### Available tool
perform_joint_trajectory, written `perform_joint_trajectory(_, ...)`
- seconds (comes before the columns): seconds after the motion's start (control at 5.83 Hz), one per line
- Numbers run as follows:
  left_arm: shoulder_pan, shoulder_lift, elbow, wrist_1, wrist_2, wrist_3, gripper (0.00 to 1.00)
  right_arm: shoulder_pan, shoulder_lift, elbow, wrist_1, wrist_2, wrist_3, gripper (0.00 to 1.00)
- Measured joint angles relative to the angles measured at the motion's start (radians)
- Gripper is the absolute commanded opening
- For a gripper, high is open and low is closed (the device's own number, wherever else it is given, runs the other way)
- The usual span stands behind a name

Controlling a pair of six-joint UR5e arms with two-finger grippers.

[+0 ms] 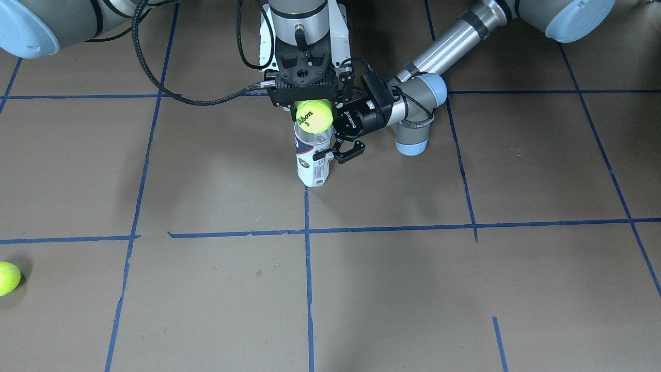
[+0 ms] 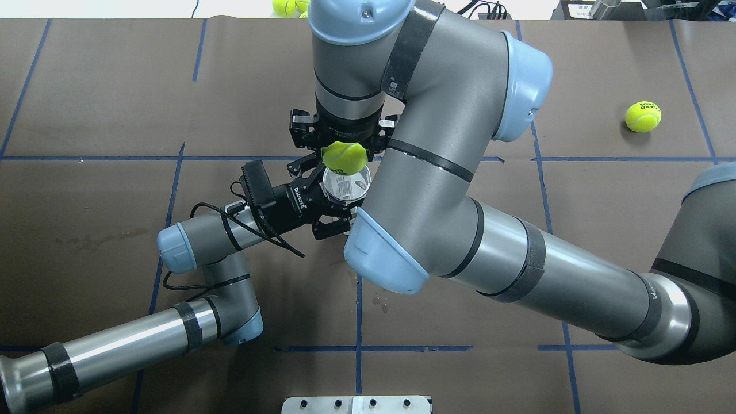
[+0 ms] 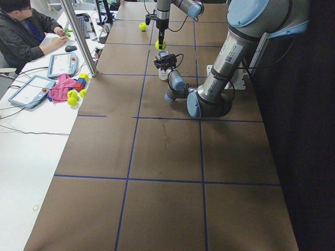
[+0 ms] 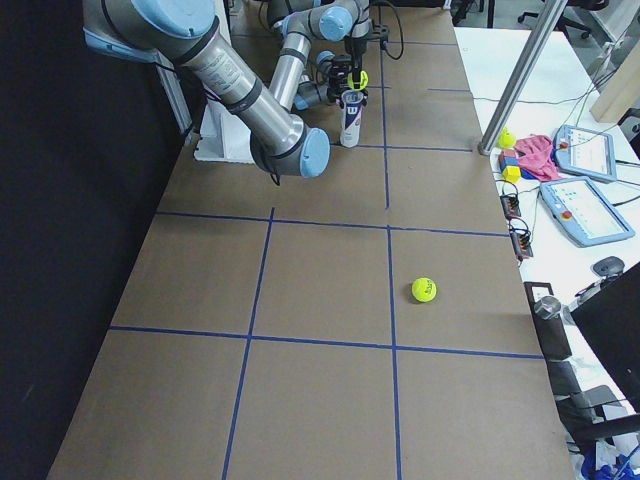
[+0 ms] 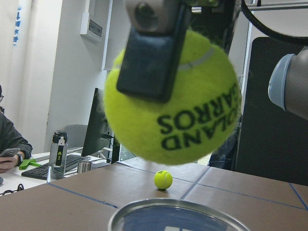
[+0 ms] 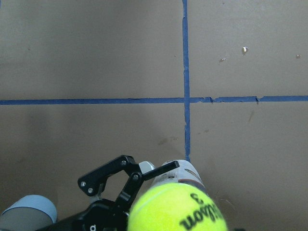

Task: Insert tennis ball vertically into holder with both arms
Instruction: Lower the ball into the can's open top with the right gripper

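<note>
The holder is a clear tube with a navy-and-white label. It stands upright on the brown table, mouth up. My left gripper reaches in sideways and is open around its upper part; one finger lies against the tube. My right gripper points straight down and is opening around a yellow tennis ball, just above the tube's mouth. In the left wrist view the ball hangs a little above the tube's rim, with a black finger on it.
A loose tennis ball lies on the table far off on my right side; it also shows in the front view. A white pedestal base sits at the near edge. An operator sits at a side table with tablets.
</note>
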Motion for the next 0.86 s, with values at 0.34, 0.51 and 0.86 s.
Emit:
perform_joint_trajectory(0.34, 0.000, -0.001, 0.001, 0.001, 0.000, 0.000, 0.95, -0.006, -0.002, 0.007, -0.002, -0.011, -0.001, 1.00)
perform_joint_trajectory(0.51, 0.000, -0.001, 0.000, 0.001, 0.000, 0.000, 0.95, -0.006, -0.002, 0.010, -0.002, -0.011, -0.002, 1.00)
perform_joint_trajectory(0.86, 0.000, -0.001, 0.000, 0.002, 0.000, 0.000, 0.95, 0.007, -0.027, 0.044, -0.002, -0.005, -0.023, 1.00)
